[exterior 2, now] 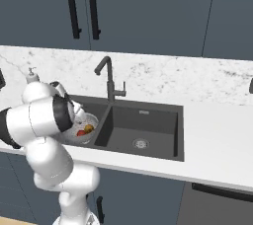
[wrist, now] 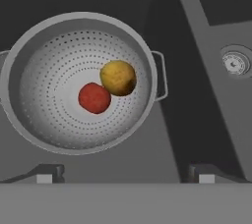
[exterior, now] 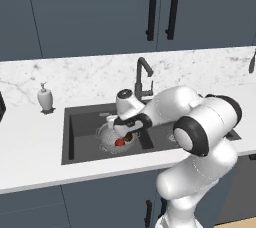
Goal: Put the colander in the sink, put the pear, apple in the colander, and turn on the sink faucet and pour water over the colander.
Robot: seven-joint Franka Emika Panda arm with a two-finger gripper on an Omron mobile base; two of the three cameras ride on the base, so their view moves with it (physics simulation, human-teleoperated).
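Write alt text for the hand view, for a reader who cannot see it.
Looking straight down into a silver perforated colander that sits in the dark sink, with a red apple and a yellowish-brown pear touching side by side at its bottom. The gripper hangs above with its jaws wide open and empty; a round silver drain lies in the neighbouring basin.

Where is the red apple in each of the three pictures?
Left base view: the apple sits low in the colander, left of centre, just under the gripper.
Right base view: the apple shows at lower left, beside the arm, next to the pear.
Hand view: the apple lies near the middle, touching the pear.
Shared landmark: the colander in the sink's left basin.
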